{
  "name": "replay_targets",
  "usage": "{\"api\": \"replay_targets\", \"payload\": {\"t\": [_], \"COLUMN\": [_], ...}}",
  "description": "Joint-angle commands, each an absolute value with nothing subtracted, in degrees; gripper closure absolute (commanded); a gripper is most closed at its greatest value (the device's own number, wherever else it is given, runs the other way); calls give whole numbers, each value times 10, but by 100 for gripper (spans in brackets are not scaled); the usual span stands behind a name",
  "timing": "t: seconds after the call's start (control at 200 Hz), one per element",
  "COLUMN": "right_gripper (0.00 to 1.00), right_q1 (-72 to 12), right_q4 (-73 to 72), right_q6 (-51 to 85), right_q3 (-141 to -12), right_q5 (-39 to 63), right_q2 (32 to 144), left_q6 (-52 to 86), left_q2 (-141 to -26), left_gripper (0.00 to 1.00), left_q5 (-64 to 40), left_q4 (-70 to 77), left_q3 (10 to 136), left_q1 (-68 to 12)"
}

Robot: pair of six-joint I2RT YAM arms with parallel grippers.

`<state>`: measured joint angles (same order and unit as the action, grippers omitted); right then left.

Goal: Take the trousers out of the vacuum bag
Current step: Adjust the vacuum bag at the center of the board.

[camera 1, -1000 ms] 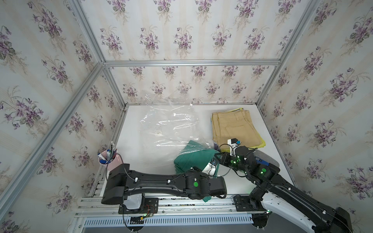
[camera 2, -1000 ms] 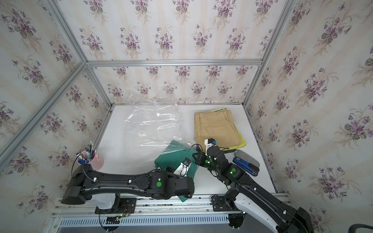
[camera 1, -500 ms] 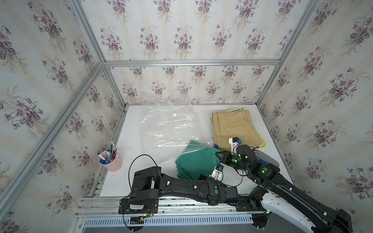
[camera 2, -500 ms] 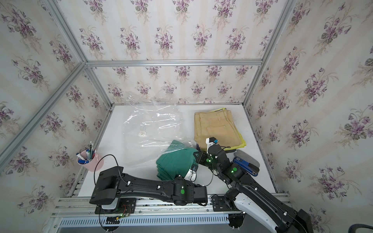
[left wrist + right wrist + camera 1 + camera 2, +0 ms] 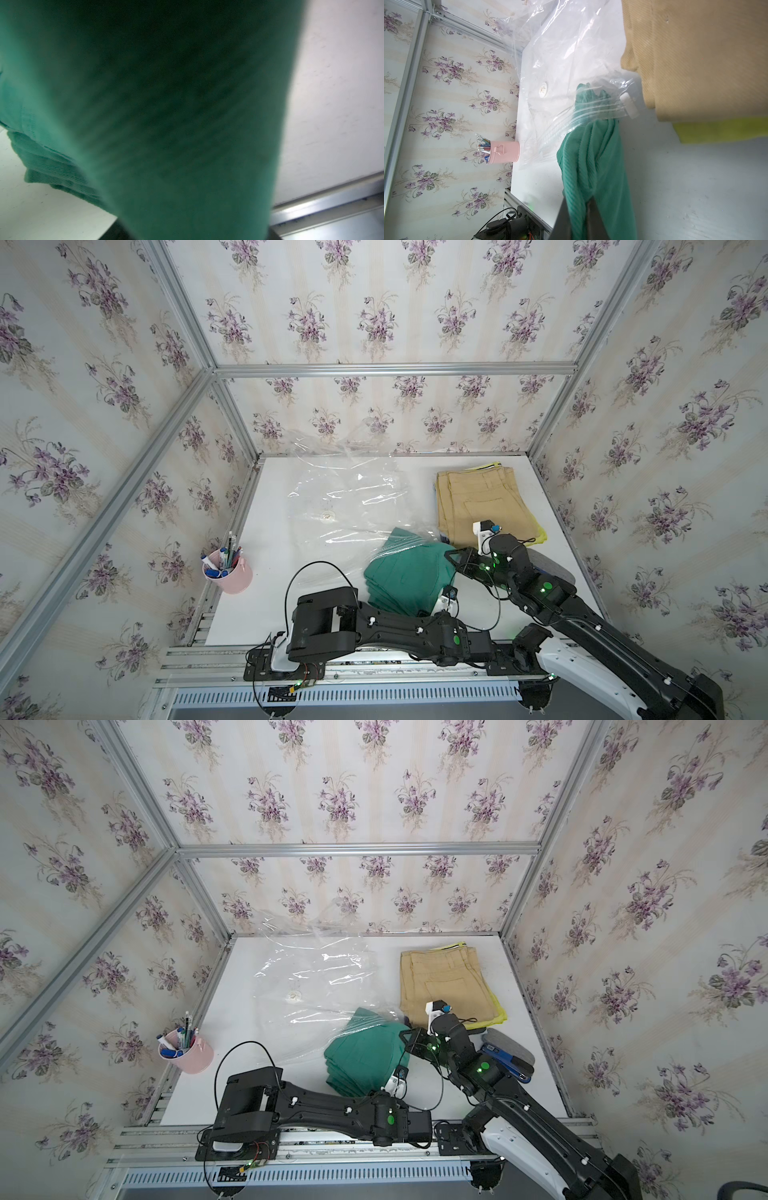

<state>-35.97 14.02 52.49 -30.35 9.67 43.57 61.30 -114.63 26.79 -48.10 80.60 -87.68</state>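
- Teal-green folded cloth trousers [image 5: 405,576]: far end under the zip mouth of the clear crinkly plastic vacuum bag [image 5: 340,497], the rest out on the white table [image 5: 270,593].
- Right gripper [image 5: 579,212]: jaws clamped on the teal cloth's right edge, as before.
- Left gripper [image 5: 444,602]: at the near corner; cannot tell how its jaws stand. Its elbow has drawn in from the left since a second ago, uncovering the pink pen cup [image 5: 228,572].
- Tan folded trousers [image 5: 478,502]: stacked right of the bag, unmoved.

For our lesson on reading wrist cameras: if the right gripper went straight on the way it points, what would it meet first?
The right gripper is shut on the teal green trousers; beyond that cloth, probably the vacuum bag's zip strip, though depth is unclear.
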Motion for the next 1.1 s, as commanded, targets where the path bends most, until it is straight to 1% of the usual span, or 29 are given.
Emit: {"api": "replay_targets", "payload": {"t": [0.0,0.11,0.175,0.235,0.34,0.51,0.694,0.779,0.939,1.049,1.094], "right_gripper": [100,100,100,100,100,100,100,100,100,100,100], "right_q1": [-356,-355,-354,-351,-348,-344,-344,-344,-344,-345,-344], "right_q4": [106,106,107,107,110,115,168,199,248,274,284], "right_q6": [522,522,521,518,511,479,428,394,320,278,263], "right_q3": [-308,-307,-308,-308,-310,-326,-374,-405,-454,-481,-494], "right_q5": [97,100,101,104,110,144,169,204,300,345,358], "right_q2": [436,433,431,429,425,419,406,410,423,430,432], "left_q6": [603,599,596,596,592,576,549,535,498,472,457], "left_q2": [-1142,-1133,-1125,-1114,-1087,-1026,-954,-920,-853,-815,-782], "left_gripper": [54,75,83,92,100,100,100,100,100,100,100], "left_q5": [263,259,260,263,280,304,318,319,309,309,306], "left_q4": [-484,-477,-478,-483,-496,-533,-588,-612,-643,-678,-689], "left_q3": [806,799,797,793,790,789,785,786,790,799,805], "left_q1": [-877,-878,-878,-880,-888,-899,-904,-904,-905,-905,-906]}}
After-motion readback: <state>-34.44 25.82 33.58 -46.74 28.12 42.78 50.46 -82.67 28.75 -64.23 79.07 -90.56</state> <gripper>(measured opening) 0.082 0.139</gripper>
